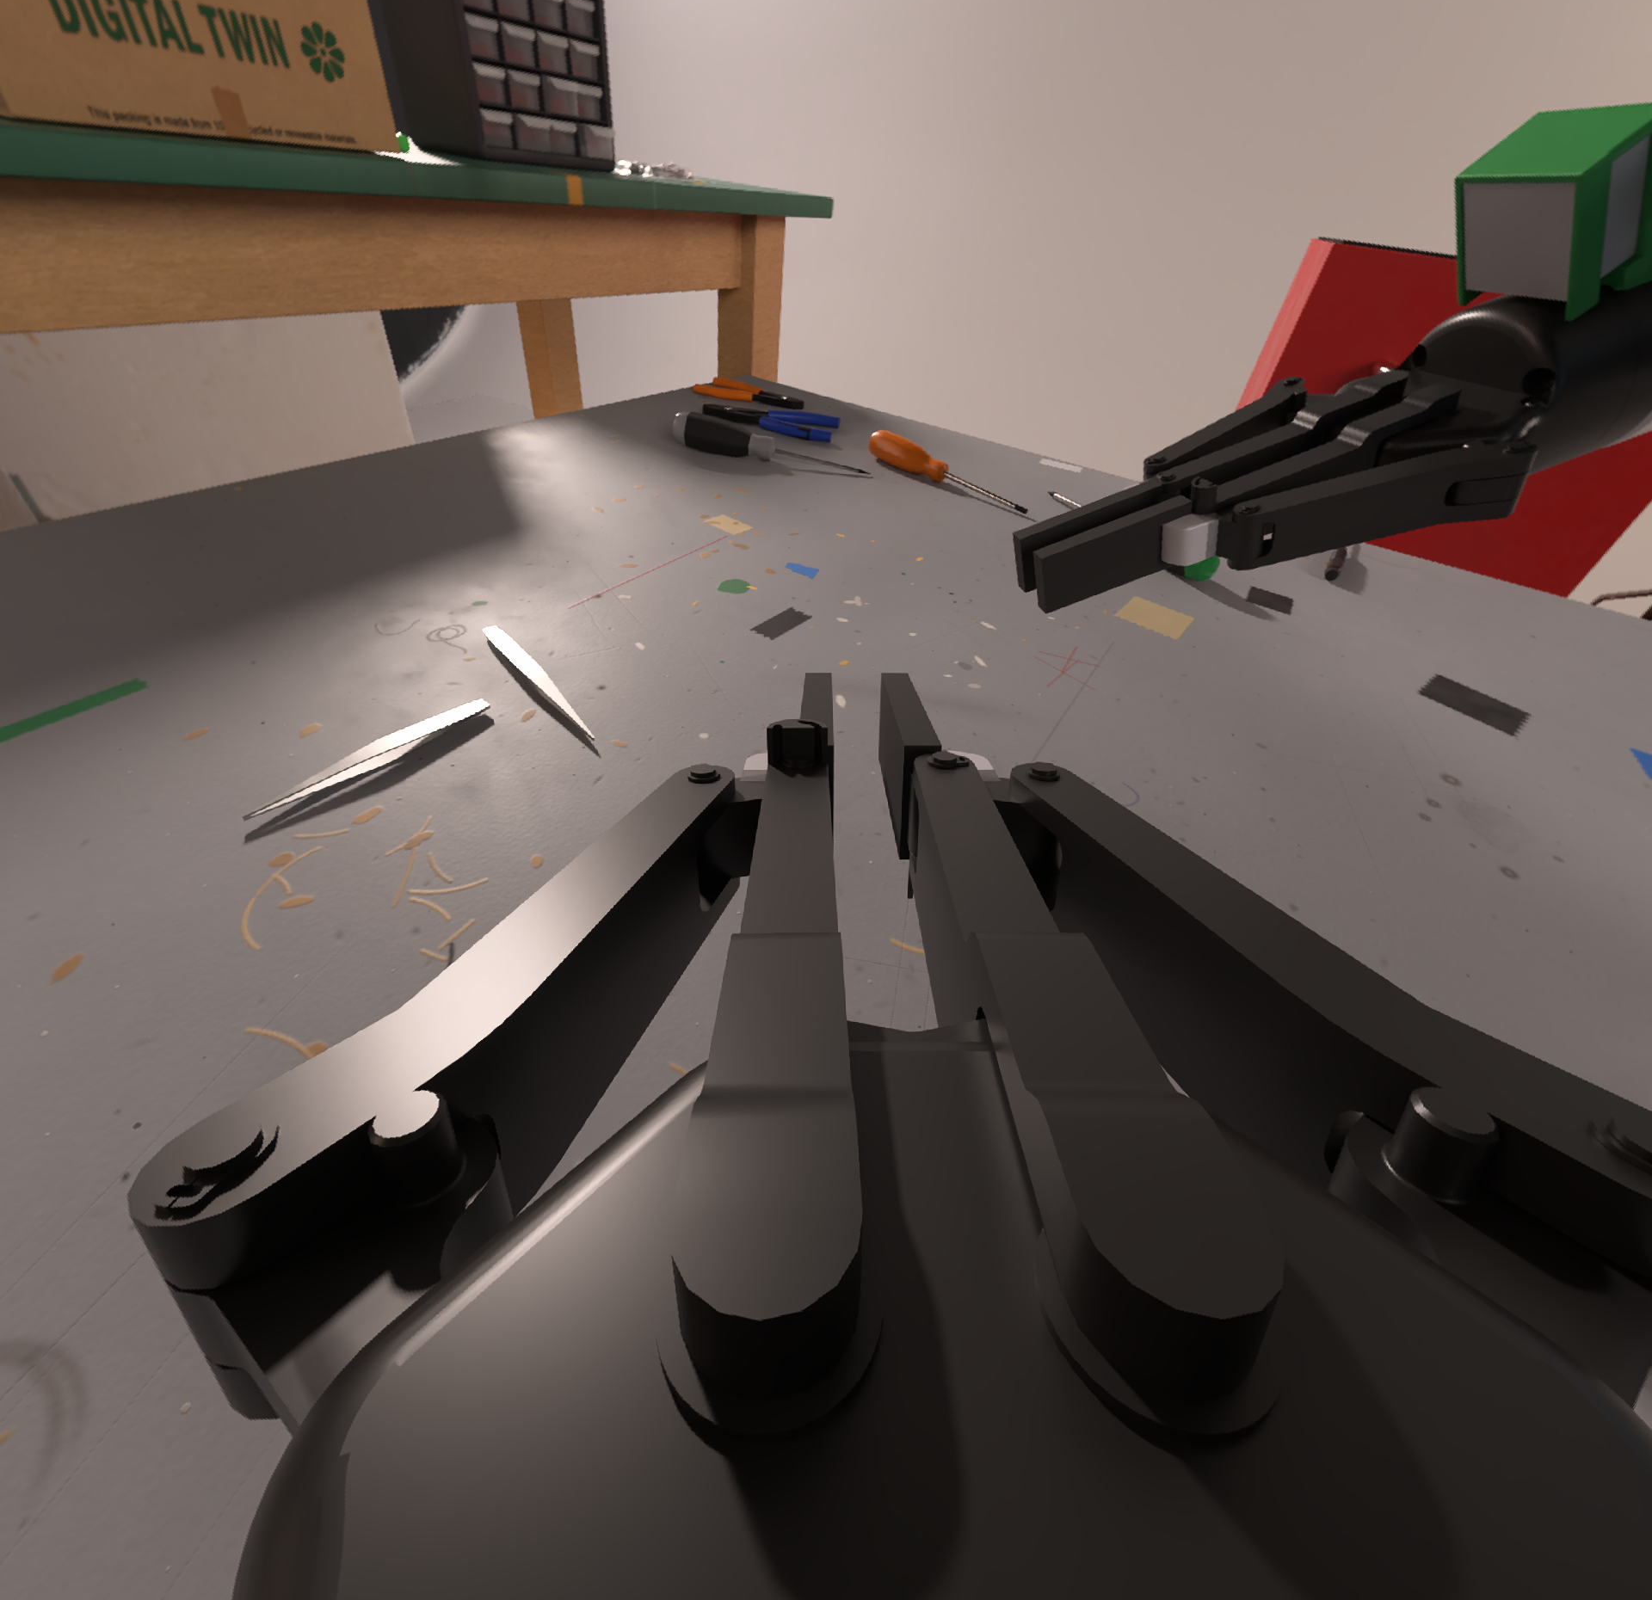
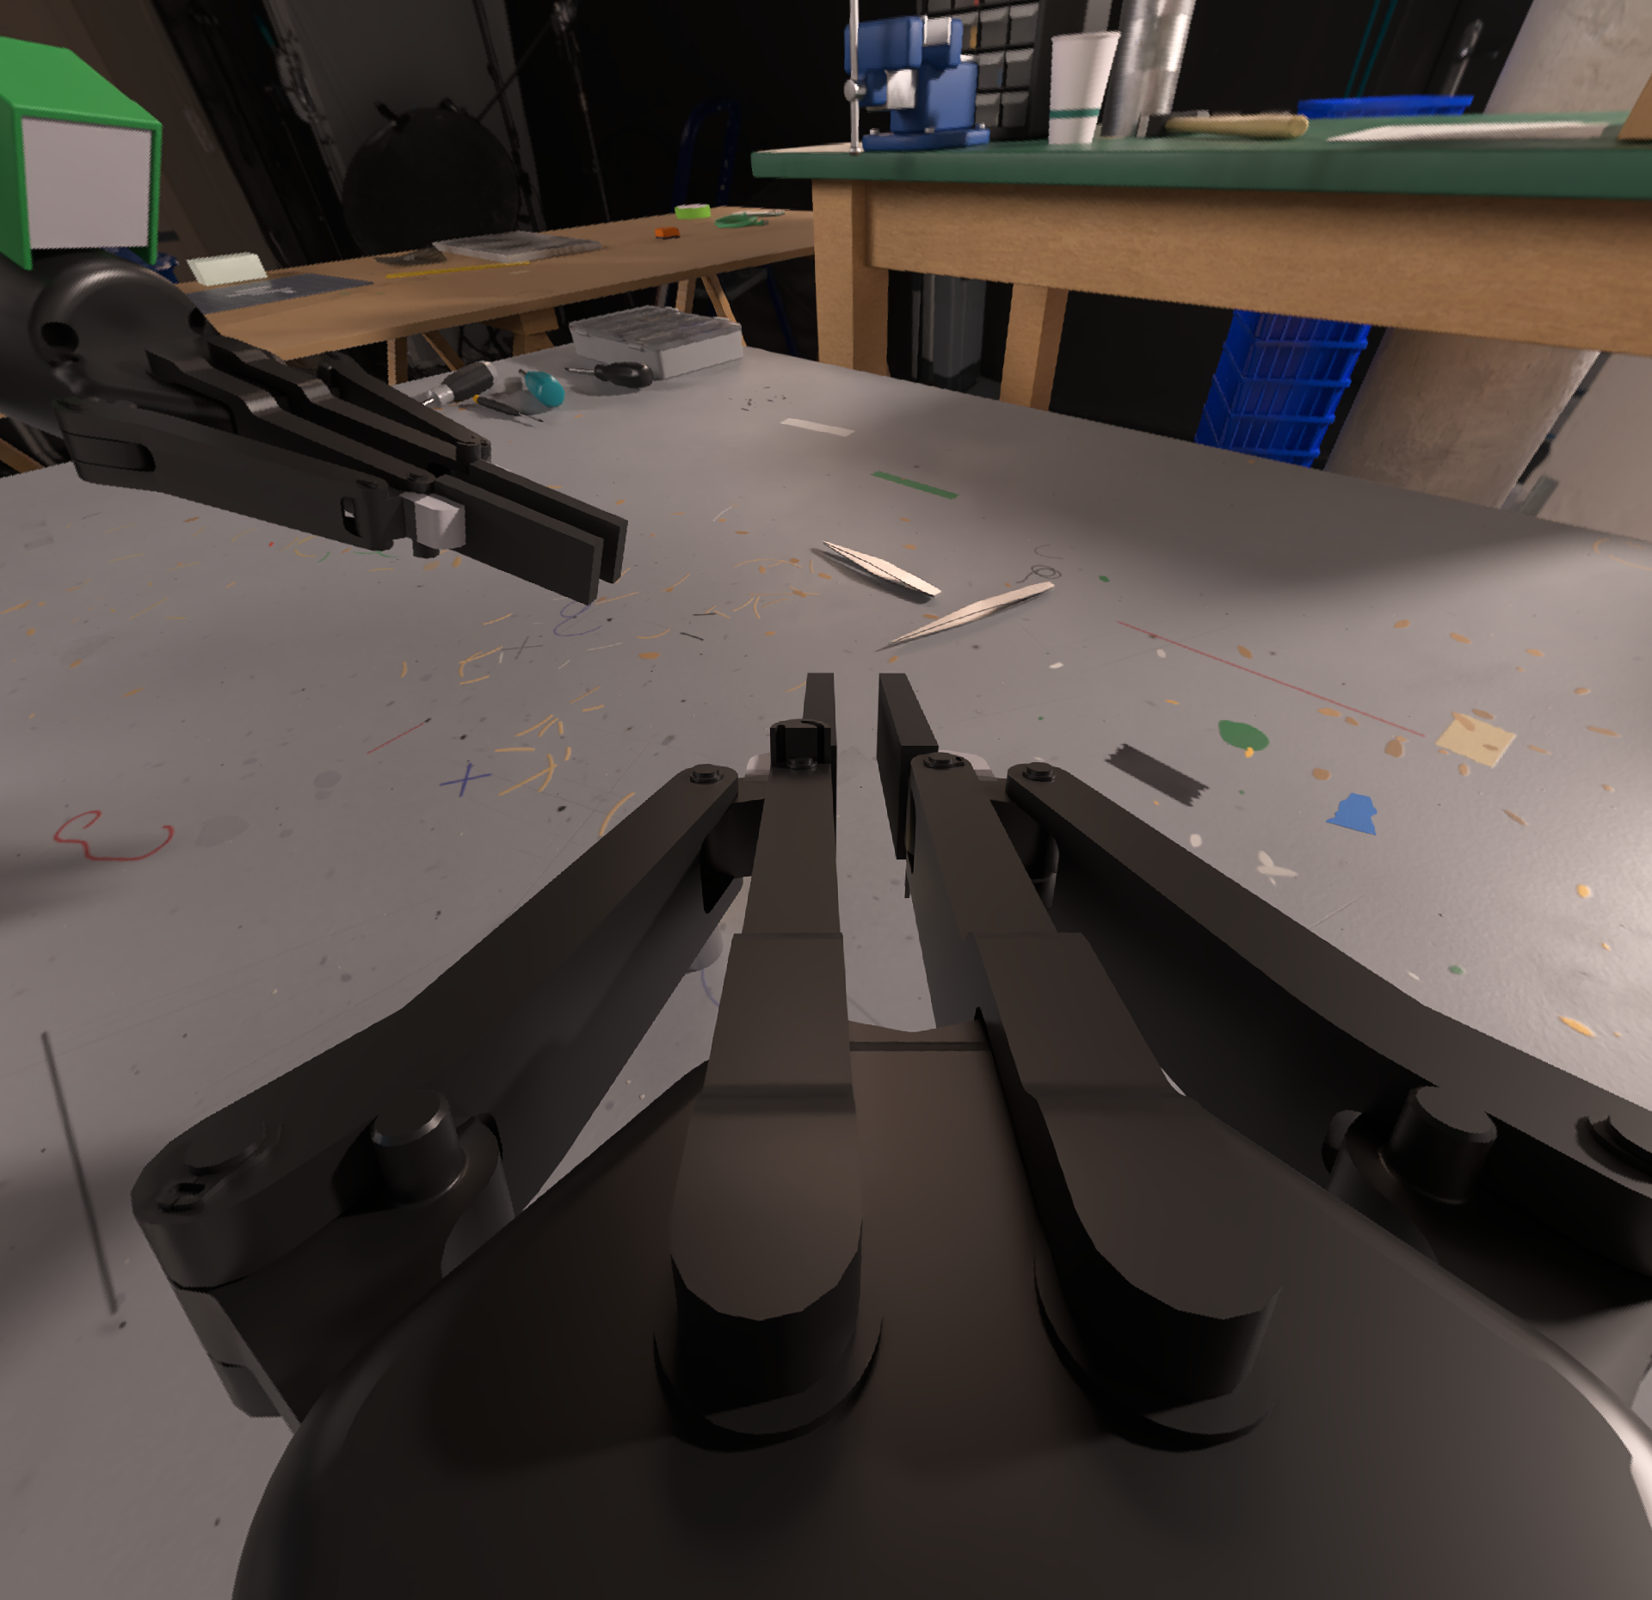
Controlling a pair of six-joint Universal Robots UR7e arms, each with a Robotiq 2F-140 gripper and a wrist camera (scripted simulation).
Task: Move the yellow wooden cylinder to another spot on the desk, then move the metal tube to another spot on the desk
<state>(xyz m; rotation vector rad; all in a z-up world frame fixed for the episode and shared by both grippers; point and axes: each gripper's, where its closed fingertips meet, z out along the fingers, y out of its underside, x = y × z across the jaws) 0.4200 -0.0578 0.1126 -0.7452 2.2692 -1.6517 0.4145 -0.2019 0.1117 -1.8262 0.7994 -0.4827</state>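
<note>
The yellow wooden cylinder cannot be made out in either view; each gripper's own body hides much of the desk [image 1: 1162,797] beneath it. Only the right wrist view shows a thin grey rod [image 2: 79,1173], lying flat on the desk to the left of the right gripper [image 2: 855,699] and back beside its base. It is too slim and dim to tell if it is the metal tube. The left gripper [image 1: 855,699] has its fingers drawn nearly together on nothing. The right gripper, seen from the side in the left wrist view, has its pads nearly together and empty, above the desk. Two metal tweezers [image 1: 366,757] lie ahead and left of the left gripper, and ahead and slightly right of the right gripper. Only the left wrist view shows an orange-handled screwdriver [image 1: 903,453], far ahead.
</note>
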